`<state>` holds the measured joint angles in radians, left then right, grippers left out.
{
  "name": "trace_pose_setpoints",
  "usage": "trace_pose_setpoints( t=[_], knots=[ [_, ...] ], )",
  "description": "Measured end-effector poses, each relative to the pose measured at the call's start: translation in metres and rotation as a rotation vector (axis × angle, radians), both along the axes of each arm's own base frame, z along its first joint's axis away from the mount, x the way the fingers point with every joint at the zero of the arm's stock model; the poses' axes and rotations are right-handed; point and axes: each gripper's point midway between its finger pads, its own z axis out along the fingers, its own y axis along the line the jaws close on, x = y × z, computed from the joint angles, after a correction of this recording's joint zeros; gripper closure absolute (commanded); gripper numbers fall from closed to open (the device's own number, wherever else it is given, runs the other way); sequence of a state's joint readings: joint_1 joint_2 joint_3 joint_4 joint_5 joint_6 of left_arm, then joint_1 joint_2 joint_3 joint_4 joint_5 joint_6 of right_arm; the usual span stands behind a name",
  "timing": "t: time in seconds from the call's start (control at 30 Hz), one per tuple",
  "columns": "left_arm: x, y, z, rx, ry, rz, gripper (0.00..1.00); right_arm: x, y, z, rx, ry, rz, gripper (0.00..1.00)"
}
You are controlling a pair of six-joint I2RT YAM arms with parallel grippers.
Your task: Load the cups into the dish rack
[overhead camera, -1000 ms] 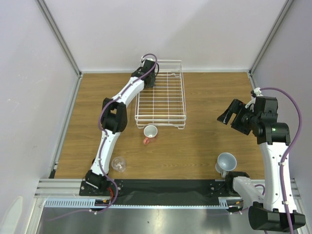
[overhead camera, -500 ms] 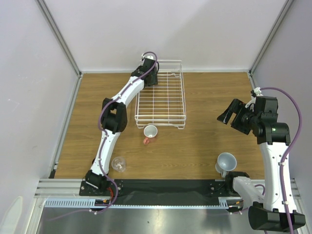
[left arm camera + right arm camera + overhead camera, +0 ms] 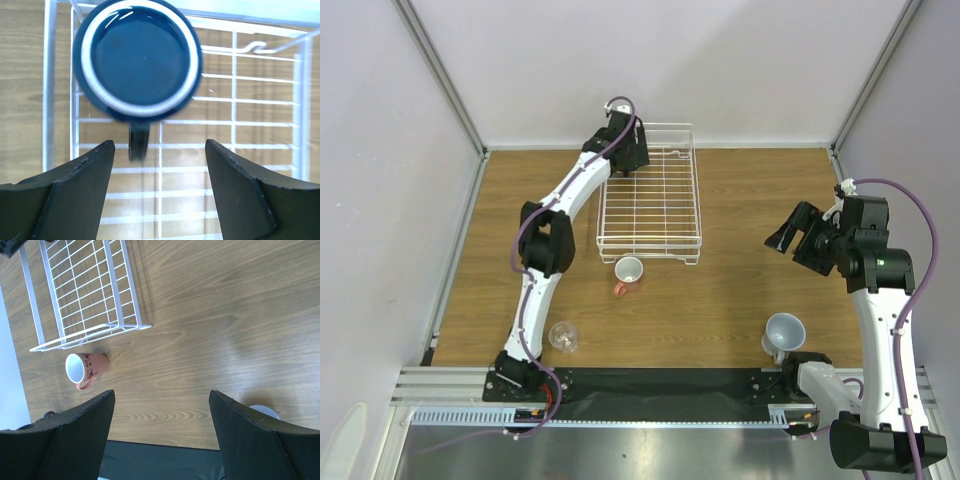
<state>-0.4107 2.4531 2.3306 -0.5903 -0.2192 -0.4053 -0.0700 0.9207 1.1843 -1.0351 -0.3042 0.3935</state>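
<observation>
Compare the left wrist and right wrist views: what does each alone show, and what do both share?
Only the left wrist view shows the large navy mug, sitting in the white wire dish rack. Only the right wrist view shows the salmon-pink cup with white inside, upright on the wooden table, and a sliver of the light grey mug. Both show the rack and the table.

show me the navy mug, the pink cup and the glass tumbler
navy mug (image 3: 142, 57), left wrist view, on its dark inside bottom
pink cup (image 3: 95, 365), right wrist view, on its outer side wall
glass tumbler (image 3: 563, 336), top external view, on its open mouth seen from above
</observation>
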Motion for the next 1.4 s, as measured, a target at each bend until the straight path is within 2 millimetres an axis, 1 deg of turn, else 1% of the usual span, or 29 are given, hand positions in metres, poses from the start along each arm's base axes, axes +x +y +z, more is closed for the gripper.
trace_pose_setpoints(
  t=[0.13, 0.23, 0.37, 0.47, 0.57, 0.67, 0.73, 0.8, 0.83, 0.93, 0.97, 1.0, 1.1, 1.2, 1.3, 1.4],
  knots=[
    [-0.015, 0.000, 0.029, -0.051, -0.012, 0.000, 0.19, 0.000, 0.000, -0.001, 0.008, 0.018, -0.008, 0.19],
    [-0.030, 0.001, 0.052, -0.087, -0.020, -0.005, 0.18, -0.001, -0.001, -0.007, 0.012, 0.056, -0.026, 0.20],
    [-0.059, 0.004, 0.078, -0.124, -0.021, -0.014, 0.18, -0.006, -0.008, -0.018, -0.003, 0.127, -0.078, 0.20],
    [-0.085, 0.004, 0.094, -0.145, -0.027, -0.030, 0.18, -0.012, -0.014, -0.032, -0.017, 0.208, -0.125, 0.18],
    [-0.123, -0.004, 0.107, -0.164, -0.030, -0.081, 0.18, -0.020, -0.021, -0.052, -0.047, 0.307, -0.183, 0.18],
    [-0.166, -0.018, 0.122, -0.186, -0.035, -0.156, 0.18, -0.034, -0.030, -0.075, -0.087, 0.434, -0.246, 0.16],
    [-0.190, -0.025, 0.134, -0.207, -0.049, -0.202, 0.18, -0.041, -0.034, -0.084, -0.111, 0.495, -0.278, 0.16],
    [-0.220, -0.030, 0.143, -0.232, -0.053, -0.252, 0.18, -0.046, -0.038, -0.090, -0.134, 0.536, -0.316, 0.16],
    [-0.235, -0.031, 0.149, -0.248, -0.061, -0.275, 0.18, -0.048, -0.039, -0.092, -0.143, 0.549, -0.331, 0.18],
    [-0.266, -0.025, 0.161, -0.281, -0.078, -0.304, 0.18, -0.055, -0.038, -0.098, -0.155, 0.565, -0.357, 0.24],
    [-0.277, -0.022, 0.167, -0.297, -0.087, -0.312, 0.18, -0.059, -0.037, -0.101, -0.151, 0.569, -0.370, 0.28],
    [-0.285, -0.019, 0.170, -0.309, -0.094, -0.317, 0.18, -0.062, -0.034, -0.102, -0.151, 0.572, -0.362, 0.29],
    [-0.303, -0.015, 0.181, -0.351, -0.110, -0.328, 0.18, -0.071, -0.028, -0.113, -0.134, 0.602, -0.383, 0.30],
    [-0.311, -0.019, 0.187, -0.384, -0.106, -0.346, 0.18, -0.079, -0.022, -0.126, -0.124, 0.650, -0.410, 0.30],
    [-0.315, -0.025, 0.184, -0.401, -0.084, -0.367, 0.18, -0.083, -0.018, -0.135, -0.116, 0.678, -0.434, 0.30],
    [-0.311, -0.034, 0.179, -0.400, -0.052, -0.385, 0.18, -0.084, -0.016, -0.146, -0.105, 0.701, -0.459, 0.31]
  ],
)
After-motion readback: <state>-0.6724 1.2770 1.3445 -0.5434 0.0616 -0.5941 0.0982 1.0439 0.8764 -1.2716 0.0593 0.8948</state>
